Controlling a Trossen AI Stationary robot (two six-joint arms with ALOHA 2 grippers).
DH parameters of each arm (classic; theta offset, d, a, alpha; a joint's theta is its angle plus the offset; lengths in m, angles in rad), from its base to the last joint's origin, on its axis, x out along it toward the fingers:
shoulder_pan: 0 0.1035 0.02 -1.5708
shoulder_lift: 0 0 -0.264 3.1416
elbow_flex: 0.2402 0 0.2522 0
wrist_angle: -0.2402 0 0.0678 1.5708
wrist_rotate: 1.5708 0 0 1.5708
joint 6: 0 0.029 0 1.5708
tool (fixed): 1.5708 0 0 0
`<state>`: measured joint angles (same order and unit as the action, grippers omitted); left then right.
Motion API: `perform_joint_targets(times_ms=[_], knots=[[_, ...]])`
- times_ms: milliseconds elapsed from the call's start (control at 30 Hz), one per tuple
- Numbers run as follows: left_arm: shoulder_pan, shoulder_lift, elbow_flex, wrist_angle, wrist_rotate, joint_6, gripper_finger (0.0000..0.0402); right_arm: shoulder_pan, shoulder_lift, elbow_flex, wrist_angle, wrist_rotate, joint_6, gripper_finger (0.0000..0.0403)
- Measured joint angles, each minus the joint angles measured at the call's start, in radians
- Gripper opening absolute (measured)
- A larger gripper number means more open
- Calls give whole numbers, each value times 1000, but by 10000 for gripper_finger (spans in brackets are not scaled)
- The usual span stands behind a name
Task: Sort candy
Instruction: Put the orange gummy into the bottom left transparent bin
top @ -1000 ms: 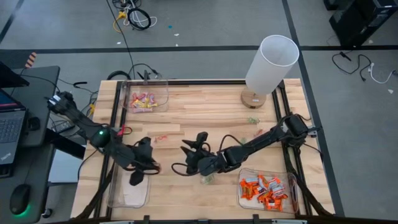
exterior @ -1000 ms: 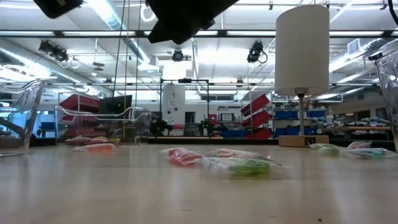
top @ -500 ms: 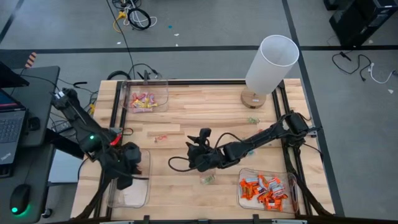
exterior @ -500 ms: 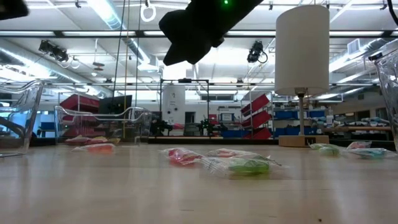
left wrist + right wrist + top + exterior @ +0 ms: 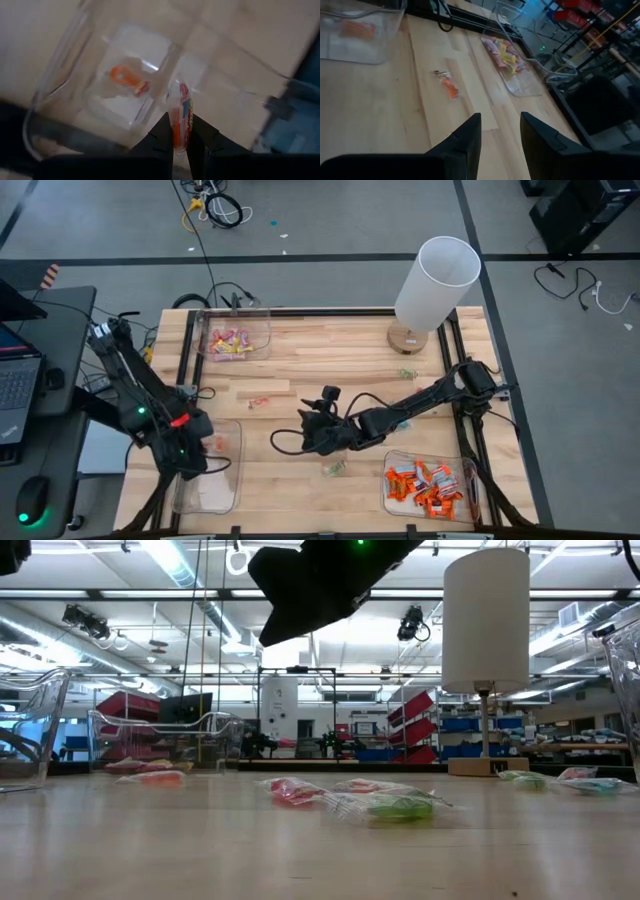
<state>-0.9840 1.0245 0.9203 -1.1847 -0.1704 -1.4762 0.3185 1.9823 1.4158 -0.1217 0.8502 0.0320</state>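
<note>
**Left arm moving over the near-left bin with a candy in its fingers**

The left gripper [image 5: 181, 145] is hanging right over the clear bin [image 5: 228, 480] at the near-left corner of the table [image 5: 320, 350], and it's clamped on one wrapped candy [image 5: 181, 122] — a pale wrapper with red and orange on it, pinched upright between the two dark fingers. Just below and beyond the fingertips, inside that same bin, one pale sweet with an orange middle [image 5: 129, 82] is lying on the floor of it.

The right gripper [image 5: 500, 131] is out over the middle of the table with its fingers spread and nothing between them. A little way ahead of it a single small orange-red candy [image 5: 448, 84] sits on the bare wood, and farther on past that is the bin of pink and yellow sweets [image 5: 506, 57]. Back toward its own arm's side — a greenish loose candy [image 5: 334, 468] on the wood, then the bin full of bright orange ones [image 5: 425, 483]. A tall white lamp [image 5: 435, 280] stands at the far edge.
</note>
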Motion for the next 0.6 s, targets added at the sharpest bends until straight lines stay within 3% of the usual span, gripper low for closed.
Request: perform_joint_targets(times_ms=[233, 600], knots=[[0, 0, -108, 49, 35, -107, 39, -14, 1, 0, 14, -44, 21, 120], [0, 1, -264, 116, 189, -234, 39, -23, 2, 0, 24, -64, 19, 119]])
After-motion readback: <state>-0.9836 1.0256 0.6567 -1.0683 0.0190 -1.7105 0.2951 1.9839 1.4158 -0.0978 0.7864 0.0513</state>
